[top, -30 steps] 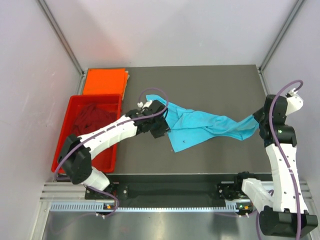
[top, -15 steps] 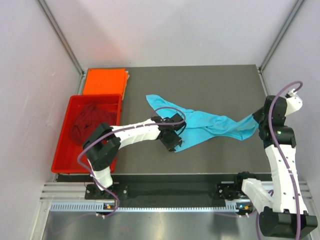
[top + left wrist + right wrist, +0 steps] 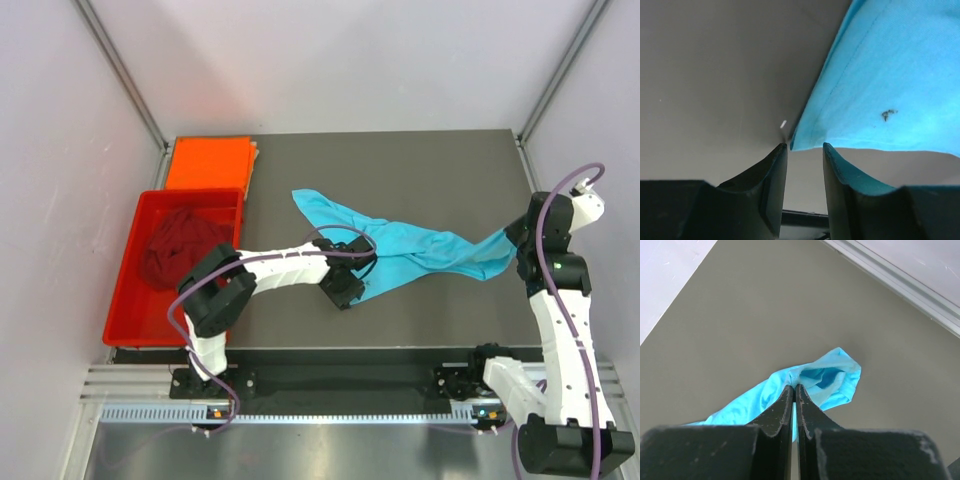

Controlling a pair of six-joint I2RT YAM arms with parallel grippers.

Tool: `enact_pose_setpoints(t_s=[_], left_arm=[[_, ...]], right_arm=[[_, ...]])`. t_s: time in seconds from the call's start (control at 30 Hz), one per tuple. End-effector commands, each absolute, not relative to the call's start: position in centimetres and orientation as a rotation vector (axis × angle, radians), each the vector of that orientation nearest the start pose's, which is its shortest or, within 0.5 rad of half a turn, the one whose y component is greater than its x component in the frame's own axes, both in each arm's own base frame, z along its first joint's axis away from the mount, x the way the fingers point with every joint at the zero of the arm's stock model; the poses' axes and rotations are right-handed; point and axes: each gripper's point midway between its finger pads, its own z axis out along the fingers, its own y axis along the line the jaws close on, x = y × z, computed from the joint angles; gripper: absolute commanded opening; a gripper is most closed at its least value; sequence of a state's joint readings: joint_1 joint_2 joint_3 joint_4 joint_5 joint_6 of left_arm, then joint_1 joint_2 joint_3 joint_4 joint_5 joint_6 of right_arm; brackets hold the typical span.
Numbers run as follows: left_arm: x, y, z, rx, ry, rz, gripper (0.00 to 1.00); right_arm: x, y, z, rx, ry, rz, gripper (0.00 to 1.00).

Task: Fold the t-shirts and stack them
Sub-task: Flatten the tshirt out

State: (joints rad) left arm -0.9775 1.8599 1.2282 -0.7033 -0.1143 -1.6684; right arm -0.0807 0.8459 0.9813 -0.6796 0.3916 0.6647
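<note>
Now: turquoise t-shirt point(image 3: 420, 250) lies stretched across the middle of the table point(image 3: 430, 170), rumpled lengthwise. Right pincer point(image 3: 793, 388) clamped tight on its right end, cloth bunched just beyond the tips. Left pincer point(image 3: 805, 146) low at the shirt's near-left hem corner, jaws parted, corner just ahead of the fingertips, not pinched. Small dark speck point(image 3: 887, 114) on the cloth near that hem. Orange t-shirt point(image 3: 207, 163) folded flat at the far-left table corner. Maroon t-shirt point(image 3: 180, 248) bunched inside the red tray point(image 3: 128, 300), beside the orange one.
</note>
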Motion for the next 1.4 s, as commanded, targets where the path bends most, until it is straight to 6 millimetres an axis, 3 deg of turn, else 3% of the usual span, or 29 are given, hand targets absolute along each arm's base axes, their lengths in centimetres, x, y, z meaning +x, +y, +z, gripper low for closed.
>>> enact_pose_setpoints(t_s=[0.0, 0.17, 0.27, 0.3, 0.4, 0.5, 0.6, 0.73, 0.77, 0.83, 0.87, 0.93, 0.97, 1.0, 1.07, 1.1, 1.2, 1.3, 1.37], left_arm=[[20.3, -32.9, 1.8, -1.08, 2.739, -0.237, 0.4], [20.2, -32.8, 0.5, -1.074, 2.752, -0.195, 0.39], [20.4, -32.4, 0.3, -1.07, 2.735, -0.181, 0.31], [20.4, -32.3, 0.5, -1.066, 2.728, -0.182, 0.23], [21.5, -32.1, 1.5, -1.015, 2.68, -0.202, 0.02], [23.8, -31.7, 4.7, -0.925, 2.572, -0.241, 0.0], [26.6, -30.6, 11.1, -0.82, 2.413, -0.279, 0.0], [31.1, -26.4, 25.9, -0.713, 1.978, -0.347, 0.0], [31.1, -25.1, 31.0, -0.667, 1.891, -0.389, 0.0], [31.3, -22.8, 36.5, -0.678, 1.74, -0.399, 0.0], [30.9, -21.4, 39.9, -0.674, 1.681, -0.409, 0.0], [29.5, -18.0, 45.2, -0.727, 1.562, -0.461, 0.0], [28.8, -16.8, 46.6, -0.722, 1.534, -0.461, 0.0], [27.7, -14.9, 48.6, -0.746, 1.49, -0.499, 0.0], [26.4, -12.7, 50.3, -0.771, 1.441, -0.522, 0.0], [25.1, -10.9, 51.4, -0.786, 1.41, -0.552, 0.0], [22.9, -8.4, 52.4, -0.806, 1.379, -0.634, 0.0], [22.0, -7.8, 52.6, -0.796, 1.377, -0.689, 0.0], [22.0, -8.0, 52.1, -0.776, 1.391, -0.676, 0.0]], right_arm=[[27.0, -7.0, 26.5, 0.959, 1.765, -0.053, 0.0], [27.0, -7.0, 26.3, 0.958, 1.769, -0.055, 0.0], [27.1, -7.0, 26.4, 0.957, 1.766, -0.054, 0.0], [27.1, -7.0, 26.3, 0.957, 1.768, -0.053, 0.0], [27.1, -7.0, 26.2, 0.958, 1.771, -0.051, 0.0], [27.0, -7.0, 26.5, 0.961, 1.768, -0.05, 0.0], [26.8, -7.0, 28.3, 0.964, 1.735, -0.037, 0.0], [27.0, -7.1, 32.8, 0.957, 1.671, -0.01, 0.0], [27.1, -7.0, 35.4, 0.943, 1.632, 0.013, 0.0], [27.2, -5.9, 38.2, 0.873, 1.618, 0.082, 0.0], [26.9, -5.2, 41.1, 0.824, 1.575, 0.128, 0.0], [26.2, -4.1, 43.2, 0.757, 1.573, 0.177, 0.0], [25.1, -4.0, 45.3, 0.74, 1.531, 0.189, 0.0], [23.7, -4.0, 45.5, 0.739, 1.537, 0.178, 0.0], [21.5, -4.7, 46.7, 0.756, 1.496, 0.137, 0.0], [19.1, -4.7, 47.7, 0.756, 1.46, 0.131, 0.0], [15.3, -4.9, 48.9, 0.772, 1.413, 0.123, 0.0], [13.6, -4.5, 49.6, 0.764, 1.391, 0.145, 0.0], [13.6, -4.5, 49.9, 0.757, 1.388, 0.145, 0.0]])
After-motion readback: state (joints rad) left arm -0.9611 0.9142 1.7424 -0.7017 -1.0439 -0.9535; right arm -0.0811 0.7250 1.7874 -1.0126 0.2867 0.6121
